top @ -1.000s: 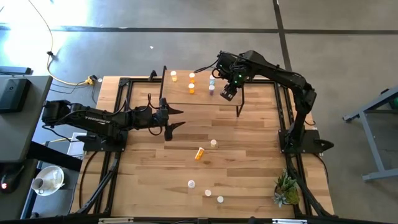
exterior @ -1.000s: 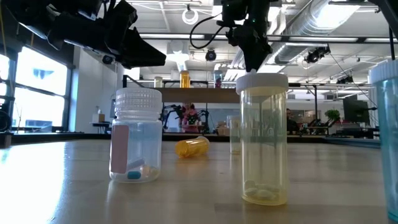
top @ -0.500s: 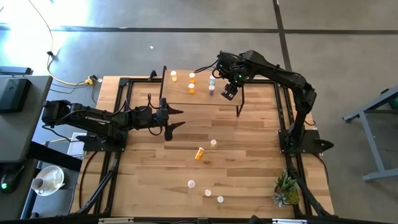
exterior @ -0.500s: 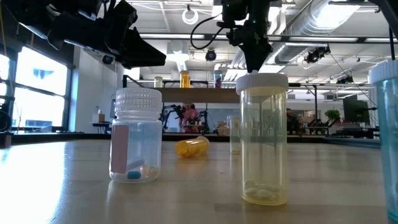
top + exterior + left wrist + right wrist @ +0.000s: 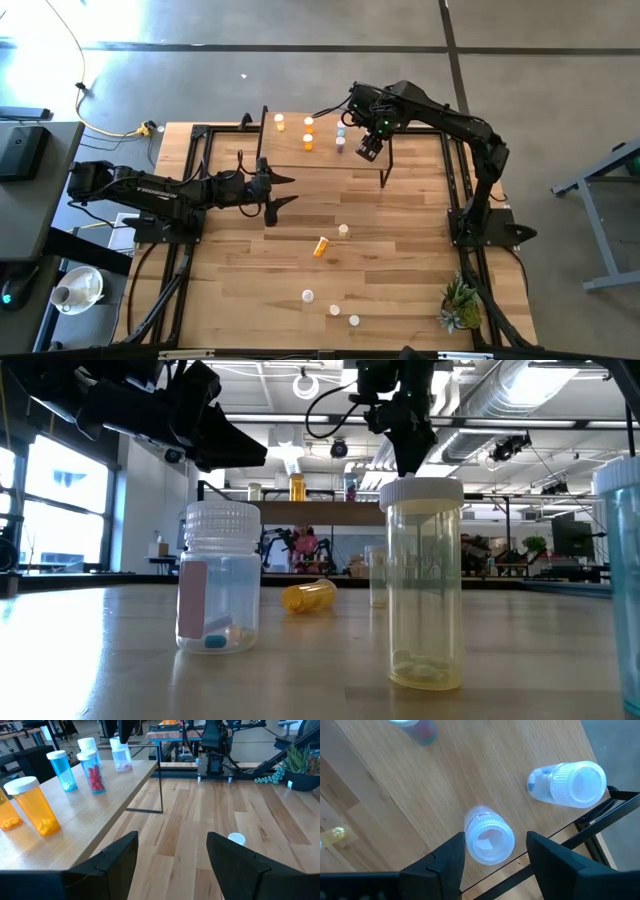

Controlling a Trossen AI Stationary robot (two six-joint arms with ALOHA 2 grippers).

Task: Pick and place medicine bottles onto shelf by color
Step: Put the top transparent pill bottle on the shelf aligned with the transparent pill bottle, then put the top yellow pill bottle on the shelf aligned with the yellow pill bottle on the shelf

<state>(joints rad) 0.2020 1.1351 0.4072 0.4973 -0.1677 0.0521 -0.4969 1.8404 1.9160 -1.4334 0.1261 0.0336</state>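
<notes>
1. The desk (image 5: pixel 400 260) is a butcher-block top of pale wood strips; the shelf (image 5: pixel 325 150) is a smooth light-wood board on thin black metal legs, lying toward 12 o'clock on the desk.
2. The medicine bottles are small translucent plastic cylinders with ribbed white caps. On the shelf stand two orange bottles (image 5: pixel 37 805) holding orange pills, a blue bottle (image 5: pixel 61 770) with pale pills, a bottle of red capsules (image 5: pixel 92 771) and a clear bottle (image 5: pixel 121 756) with pinkish contents.
3. The right tool (image 5: pixel 368 148) hovers above the shelf's 3 o'clock end with its fingers half open and nothing between them — a capped pale-blue bottle (image 5: pixel 489 838) stands directly below the gap, another capped bottle (image 5: pixel 568 783) just beside it.
4. The left tool (image 5: pixel 277 190) waits over the desk at 9 o'clock, fingers parted, holding nothing.
5. An orange bottle on its side (image 5: pixel 320 246) lies mid-desk, a white-capped bottle (image 5: pixel 343 230) near it; three more (image 5: pixel 333 310) stand toward 6 o'clock.
</notes>
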